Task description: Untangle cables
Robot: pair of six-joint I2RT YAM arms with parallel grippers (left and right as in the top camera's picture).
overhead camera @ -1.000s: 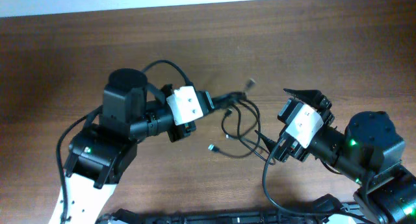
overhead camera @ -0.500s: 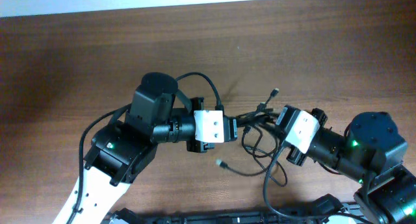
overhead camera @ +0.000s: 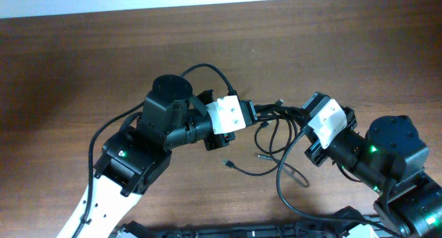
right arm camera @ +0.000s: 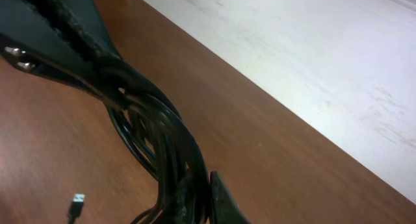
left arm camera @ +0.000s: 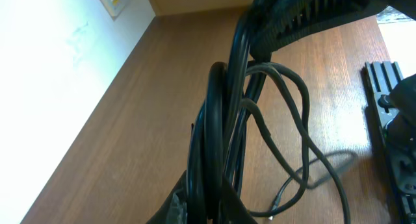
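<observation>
The cables (overhead camera: 275,121) are thin black cords bunched between my two grippers near the table's middle. Their loops hang down to the wood, and small plugs (overhead camera: 226,162) lie loose. My left gripper (overhead camera: 253,112) is shut on the bundle from the left. My right gripper (overhead camera: 300,115) is shut on it from the right, a short span away. In the left wrist view the cords (left arm camera: 221,133) rise out of my left gripper (left arm camera: 211,211) toward the other fingers (left arm camera: 305,16). In the right wrist view the bundle (right arm camera: 153,123) runs from my right gripper (right arm camera: 203,198) to the opposite finger (right arm camera: 45,29).
Thicker black arm wires (overhead camera: 210,71) (overhead camera: 284,190) arch over the left arm and loop below the right arm. A black rail (overhead camera: 207,232) runs along the near table edge. The wooden table (overhead camera: 83,58) ends at a white strip along the far side.
My right gripper has gone from open to shut on the cables. My left arm swung in from the left with its end of the bundle, and the loops shifted right.
</observation>
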